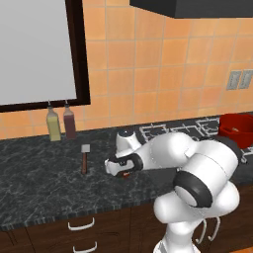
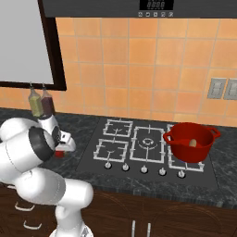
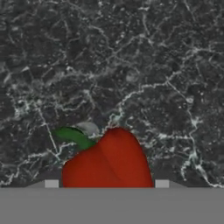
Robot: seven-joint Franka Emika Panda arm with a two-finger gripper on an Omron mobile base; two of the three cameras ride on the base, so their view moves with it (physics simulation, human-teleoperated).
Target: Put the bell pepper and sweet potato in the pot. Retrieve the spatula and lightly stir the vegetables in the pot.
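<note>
On the dark marbled tabletop (image 1: 39, 183), left of the stove (image 2: 139, 143), the gripper (image 1: 124, 174) hangs low over the bell pepper (image 3: 107, 159). From the hand camera the red pepper with its green stem sits right between the two finger tips (image 3: 51, 183), which stand just beside its flanks; whether they touch it I cannot tell, and so I cannot tell if the jaws are gripping it or merely standing partly apart around it. From the left base camera only a sliver of red shows under the hand.

Further left on the tabletop lies the spatula (image 1: 85, 158), grey blade toward the wall, near the hand but apart from it. Behind it, against the tiled wall, stand two bottles (image 1: 61, 123).

Well off to the right, the red pot (image 2: 190, 141) sits on the stove's right front burner, with the pale sweet potato (image 2: 192, 143) lying inside it.
</note>
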